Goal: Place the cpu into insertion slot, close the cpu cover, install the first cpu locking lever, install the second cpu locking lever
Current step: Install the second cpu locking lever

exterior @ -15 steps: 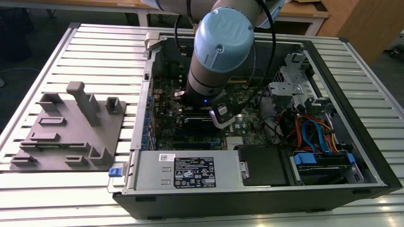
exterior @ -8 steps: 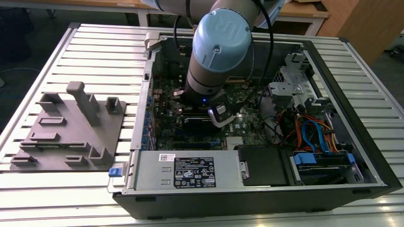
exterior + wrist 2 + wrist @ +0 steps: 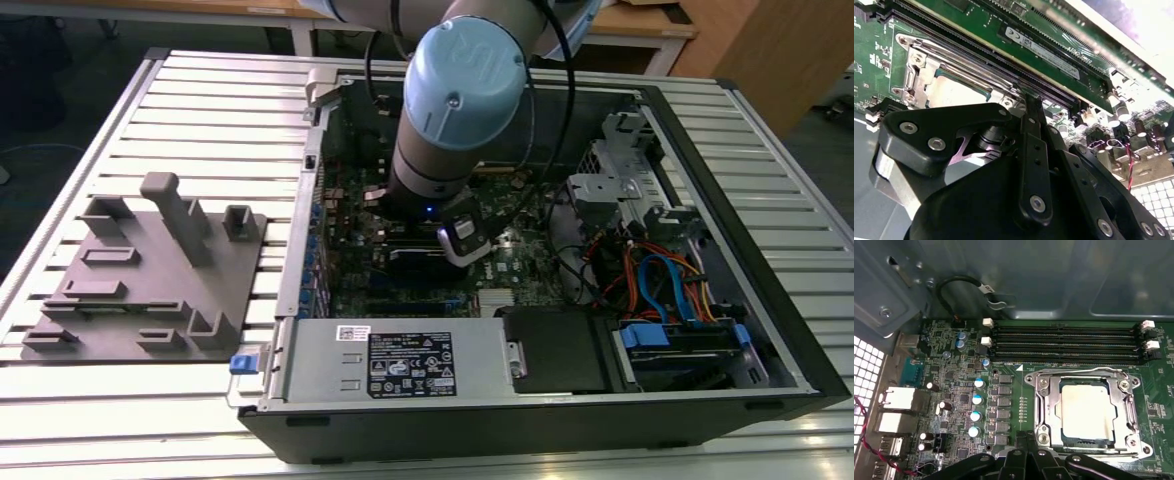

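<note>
We see the open computer case (image 3: 561,300) lying on the slatted surface (image 3: 200,110), our arm (image 3: 447,110) reaching down into it. On the green board (image 3: 954,405), beside the long memory slots (image 3: 1064,342), the insertion slot (image 3: 1046,412) holds the cpu (image 3: 1086,410), with the cpu cover (image 3: 1124,412) closed around it. Our pincer (image 3: 1033,105) sits at the socket's edge, fingers pressed together on nothing we can make out. A sideways slip could scrape the board or bend the cover.
</note>
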Available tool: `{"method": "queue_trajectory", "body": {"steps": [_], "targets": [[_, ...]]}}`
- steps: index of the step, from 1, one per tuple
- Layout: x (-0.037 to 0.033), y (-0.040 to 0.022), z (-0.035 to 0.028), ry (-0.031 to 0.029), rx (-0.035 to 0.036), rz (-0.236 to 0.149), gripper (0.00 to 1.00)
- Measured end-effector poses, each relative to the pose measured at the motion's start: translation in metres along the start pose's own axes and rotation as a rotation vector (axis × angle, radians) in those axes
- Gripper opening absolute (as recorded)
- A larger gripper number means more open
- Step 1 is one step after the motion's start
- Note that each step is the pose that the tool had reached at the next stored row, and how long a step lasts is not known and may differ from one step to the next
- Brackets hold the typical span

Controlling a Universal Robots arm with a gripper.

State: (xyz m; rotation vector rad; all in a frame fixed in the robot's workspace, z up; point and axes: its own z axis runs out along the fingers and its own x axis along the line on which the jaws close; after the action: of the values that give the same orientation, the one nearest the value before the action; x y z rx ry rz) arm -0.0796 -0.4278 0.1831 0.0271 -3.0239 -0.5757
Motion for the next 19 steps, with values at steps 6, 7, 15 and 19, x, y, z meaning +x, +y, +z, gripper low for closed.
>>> {"method": "queue_trajectory", "body": {"steps": [6, 7, 15, 19], "targets": [[0.0006, -0.0013, -0.0002, -0.0002, -0.0001, 0.000, 0.10], [0.0006, -0.0019, -0.0003, -0.0003, -0.0001, 0.000, 0.10], [0.0006, -0.0058, -0.0009, -0.0008, -0.0006, 0.000, 0.10], [0.0007, -0.0059, -0.0018, -0.0007, -0.0002, 0.000, 0.10]]}}
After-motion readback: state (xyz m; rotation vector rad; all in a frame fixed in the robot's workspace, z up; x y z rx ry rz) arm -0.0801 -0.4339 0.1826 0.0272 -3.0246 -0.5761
